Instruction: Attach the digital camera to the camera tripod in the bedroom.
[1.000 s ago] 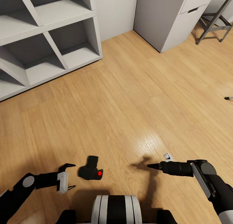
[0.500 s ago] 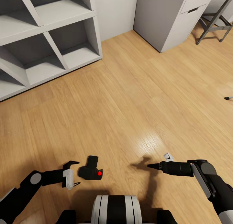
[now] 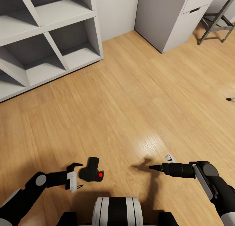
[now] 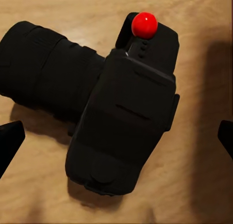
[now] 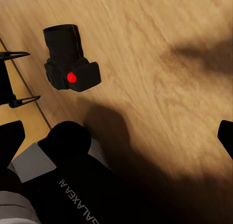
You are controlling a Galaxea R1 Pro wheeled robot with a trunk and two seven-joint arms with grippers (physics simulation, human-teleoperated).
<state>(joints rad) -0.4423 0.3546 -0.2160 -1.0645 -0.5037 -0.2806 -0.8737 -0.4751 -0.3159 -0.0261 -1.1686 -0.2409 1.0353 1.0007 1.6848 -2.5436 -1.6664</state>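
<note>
One digital camera (image 3: 91, 171) on the wood floor (image 3: 130, 105), just in front of your base, lens barrel aimed away. It looks stiff, chunky and matte, so probably not slippery, but I'd treat the lens as the fragile bit. Take the boxy body across its flat sides, not the round barrel. Your left gripper (image 3: 77, 176) sits just beside it, fingers spread wide, nothing held. Right gripper (image 3: 158, 165) hangs well apart, and I can't tell its fingers. Grey shelving (image 3: 49, 46) and a cabinet (image 3: 163, 17) stand further off.
</note>
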